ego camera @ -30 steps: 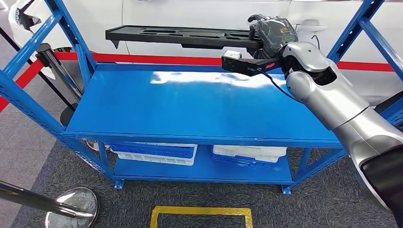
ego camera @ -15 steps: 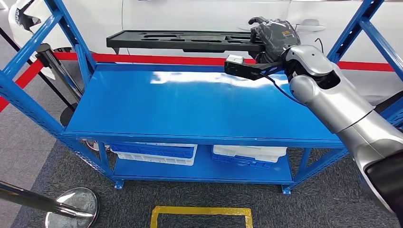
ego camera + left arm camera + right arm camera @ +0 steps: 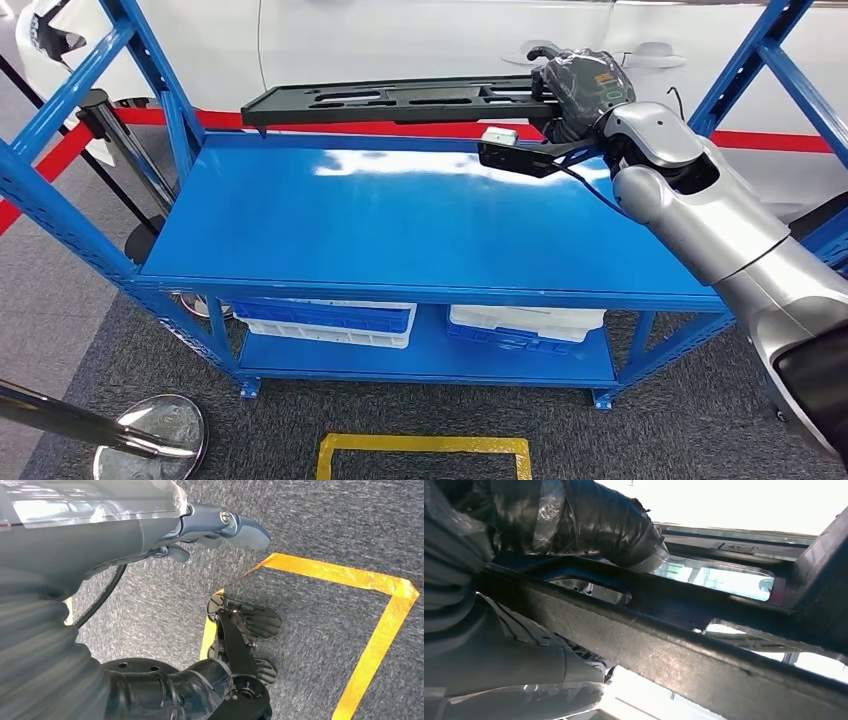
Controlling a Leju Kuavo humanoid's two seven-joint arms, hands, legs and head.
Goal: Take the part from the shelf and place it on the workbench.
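Observation:
A long flat black part (image 3: 390, 98) with several cut-out slots hangs level in the air above the back edge of the blue shelf (image 3: 400, 220). My right hand (image 3: 580, 80) grips its right end, fingers wrapped over the top. In the right wrist view the part's black frame (image 3: 684, 625) runs across close up, with the thumb (image 3: 589, 520) pressed on one side and the other fingers (image 3: 509, 660) beneath. My left hand (image 3: 150, 530) hangs low over the carpet, holding nothing, its fingers loosely curled.
The blue rack's uprights (image 3: 150, 70) rise at both sides of the shelf. Blue and white bins (image 3: 325, 322) sit on the lower level. A white car stands behind a red line. A stanchion base (image 3: 150, 435) and a yellow floor marking (image 3: 425, 455) lie near me.
The part has moved down and to the right with my right hand, sinking closer to the shelf's back edge. The left arm has not visibly moved.

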